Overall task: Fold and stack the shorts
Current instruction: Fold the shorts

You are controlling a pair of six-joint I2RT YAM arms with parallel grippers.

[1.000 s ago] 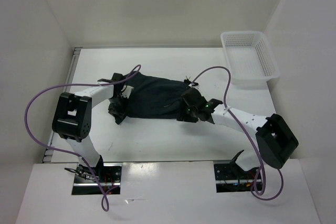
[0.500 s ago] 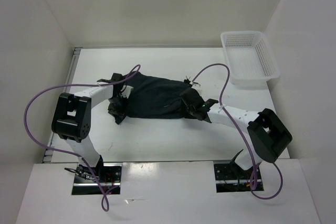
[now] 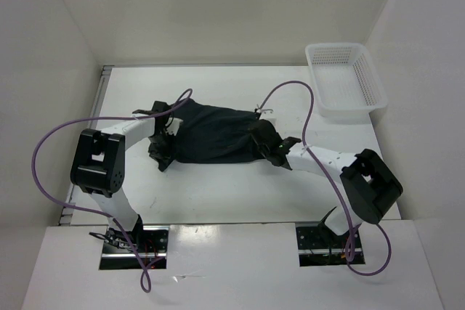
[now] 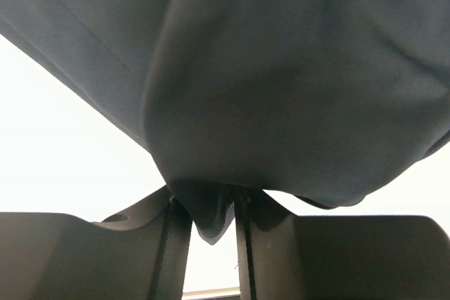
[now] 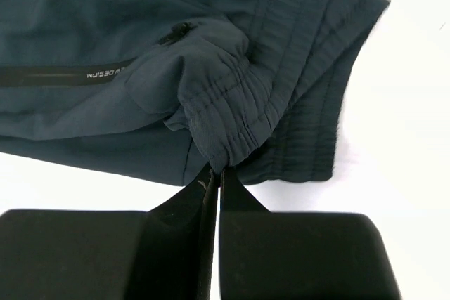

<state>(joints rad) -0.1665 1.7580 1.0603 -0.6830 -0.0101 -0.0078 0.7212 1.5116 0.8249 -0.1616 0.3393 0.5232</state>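
The dark navy shorts (image 3: 214, 134) lie spread across the middle of the white table, held at both ends. My left gripper (image 3: 163, 144) is shut on the left edge of the shorts; in the left wrist view a fold of cloth (image 4: 209, 210) hangs pinched between the fingers. My right gripper (image 3: 270, 149) is shut on the gathered waistband (image 5: 232, 131) at the right end, the cloth bunched at the fingertips. In the right wrist view a pocket zip and small printed lettering show on the shorts.
A white mesh basket (image 3: 343, 78) stands at the back right corner of the table. White walls close in the back and both sides. Purple cables loop above each arm.
My right gripper has moved back, closing on the waistband end of the shorts. The left gripper has stayed in place, still holding the cloth.
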